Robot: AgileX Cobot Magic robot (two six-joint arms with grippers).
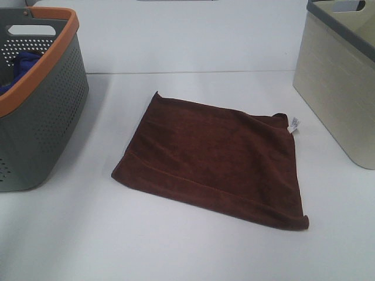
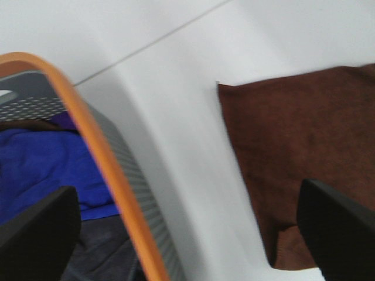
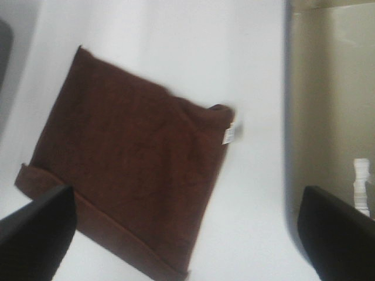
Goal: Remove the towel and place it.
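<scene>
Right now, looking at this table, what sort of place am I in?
Probably a laundry-sorting test bench: a maroon towel lies flat on a plain white table, between a grey, orange-rimmed laundry basket holding a blue cloth and a beige bin.

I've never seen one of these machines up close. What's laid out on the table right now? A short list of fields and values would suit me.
towel: maroon towel lying flat on the white table, white tag at one corner
left side: grey basket with orange rim, blue cloth inside
right side: beige bin with grey rim
left gripper: open, holding nothing
right gripper: open, holding nothing
towel touched: no
</scene>
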